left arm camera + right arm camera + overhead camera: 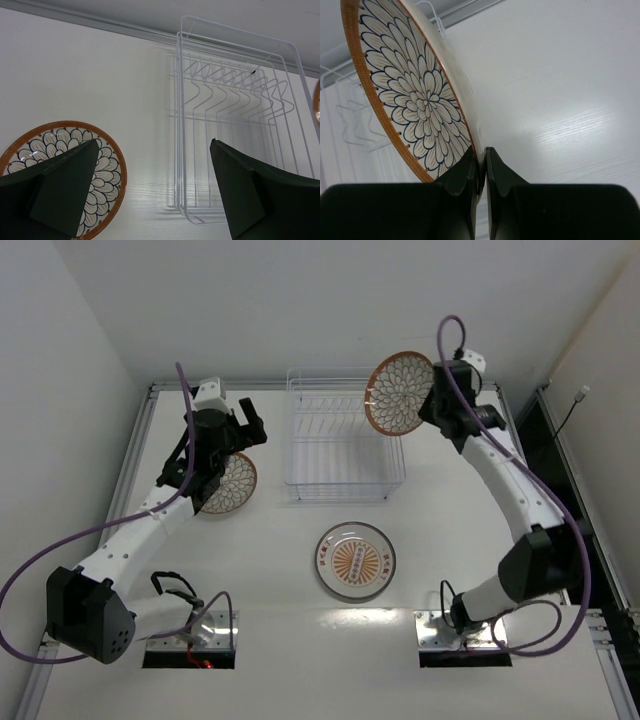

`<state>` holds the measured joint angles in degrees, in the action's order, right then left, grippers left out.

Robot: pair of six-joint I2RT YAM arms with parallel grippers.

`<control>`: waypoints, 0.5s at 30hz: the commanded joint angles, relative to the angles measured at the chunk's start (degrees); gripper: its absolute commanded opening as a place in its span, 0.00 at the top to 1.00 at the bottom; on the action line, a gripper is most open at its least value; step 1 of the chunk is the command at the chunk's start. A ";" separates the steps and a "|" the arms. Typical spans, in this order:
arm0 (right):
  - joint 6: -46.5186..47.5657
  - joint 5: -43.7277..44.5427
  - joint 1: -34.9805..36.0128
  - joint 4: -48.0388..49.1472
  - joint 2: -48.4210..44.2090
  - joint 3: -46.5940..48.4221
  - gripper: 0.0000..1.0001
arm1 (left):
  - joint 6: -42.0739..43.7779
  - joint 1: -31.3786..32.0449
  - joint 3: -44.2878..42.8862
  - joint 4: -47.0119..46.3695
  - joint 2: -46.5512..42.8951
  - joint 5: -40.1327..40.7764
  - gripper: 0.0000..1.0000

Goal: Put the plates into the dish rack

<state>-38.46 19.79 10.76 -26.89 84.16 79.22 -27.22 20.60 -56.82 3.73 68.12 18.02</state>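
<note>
Over the far right corner of the white wire dish rack (340,485), right hand (481,165) pinches the rim of an upright orange-edged petal-pattern plate (415,100), a thin hold that could pivot and miss the slots (227,82); left hand (154,150) gapes above a matching plate (107,167) on the counter (260,580).

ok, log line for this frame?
right jaws: shut on raised petal plate, upright by dish rack right end | left jaws: open over second petal plate, flat | sunburst plate: flat | rack: no plates loaded

Orange-rimmed petal-patterned plates (400,393), white rack (340,445)
</note>
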 commanded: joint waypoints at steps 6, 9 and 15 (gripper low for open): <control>6.46 23.25 7.78 2.21 15.21 23.23 1.00 | 0.42 0.41 0.13 -2.14 -1.23 0.52 0.07; 7.16 28.09 9.10 0.01 19.19 27.38 1.00 | 0.42 0.41 0.13 -2.14 -1.23 0.52 0.07; 8.31 33.81 10.86 -3.16 27.10 36.07 1.00 | 0.42 0.41 0.13 -2.14 -1.23 0.52 0.07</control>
<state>-30.00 44.97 20.69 -34.89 110.69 107.74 -27.22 20.60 -56.80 3.70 68.12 18.02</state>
